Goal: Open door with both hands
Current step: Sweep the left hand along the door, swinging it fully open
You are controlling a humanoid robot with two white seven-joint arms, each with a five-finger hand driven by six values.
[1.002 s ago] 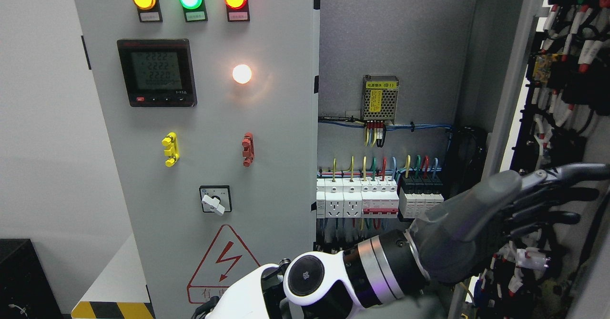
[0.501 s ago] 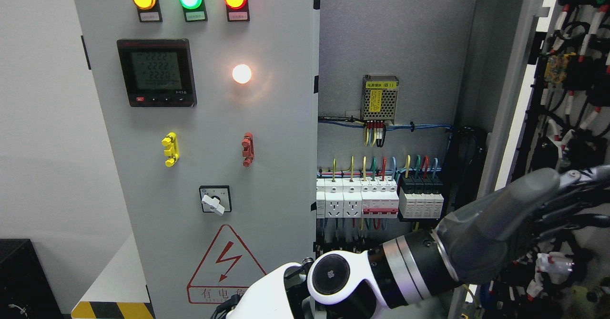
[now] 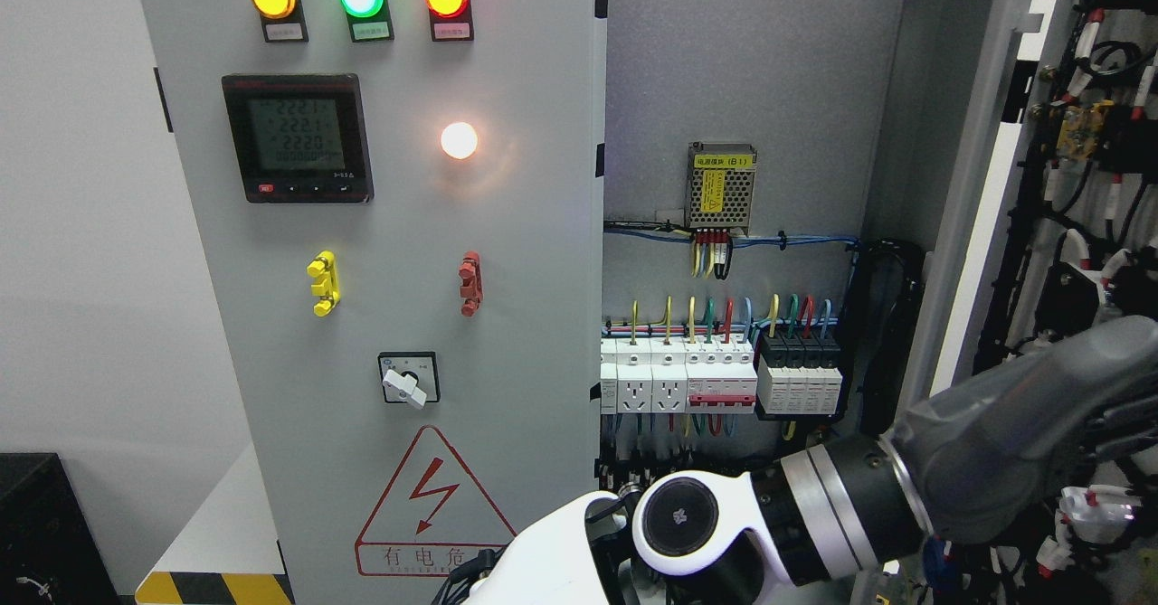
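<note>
The grey cabinet's left door [image 3: 507,225] stands closed, carrying three lamps, a meter [image 3: 298,137], a yellow handle [image 3: 323,283] and a red handle [image 3: 469,283]. The right door [image 3: 1004,162] is swung wide open at the picture's right, its wired inner side [image 3: 1099,153] facing me. My left arm rises from the bottom edge and reaches across to it. The grey left hand [image 3: 1040,424] lies against the door's inner side, low down. Its fingers [image 3: 1126,429] stretch flat toward the right edge, holding nothing, with the tips cut off by the frame.
Inside the cabinet [image 3: 751,62] sit a mesh power supply [image 3: 721,187] and a row of breakers [image 3: 719,377] with coloured wires. A black box [image 3: 45,533] stands at the lower left beside yellow-black floor tape [image 3: 217,587].
My left hand has slid right and slightly down, pushing the right door further open. More of the cabinet's right wall now shows, and the fingers have run off the frame.
</note>
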